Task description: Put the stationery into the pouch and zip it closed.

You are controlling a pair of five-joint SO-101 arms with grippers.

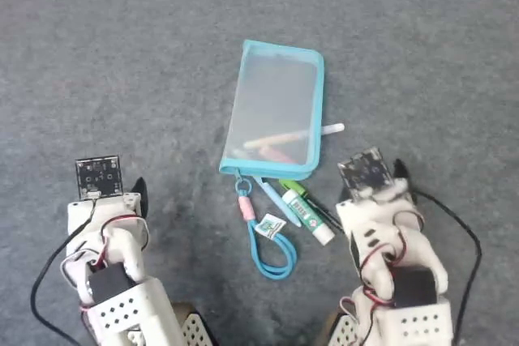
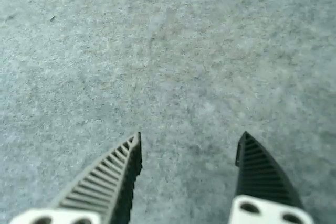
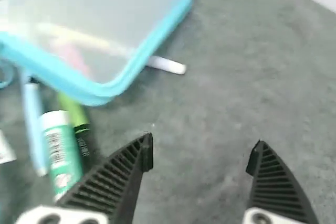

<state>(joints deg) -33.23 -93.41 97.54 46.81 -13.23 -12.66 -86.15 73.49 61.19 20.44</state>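
Teal pouch (image 1: 276,107): lies flat mid-mat, out ahead between the two arms; blurred pieces show through it.
Risk, pens: the three loose pieces lie touching at the pouch's near end, so a pinch on one may roll or drag its neighbours.
Risk, pouch: soft and unheld, it may slide when something is pushed in; the strap loop (image 1: 272,253) may snag.
Left gripper (image 2: 189,150): spread wide over bare grey mat (image 2: 168,51), well apart from the pouch.
Right gripper (image 3: 202,156): spread wide, near the pouch's corner.
Count: one pouch, one blue pen (image 1: 280,200), one green-and-white stick (image 1: 310,220), one dark marker (image 3: 80,127), one white tip (image 1: 332,129) at the pouch's side, one strap loop.
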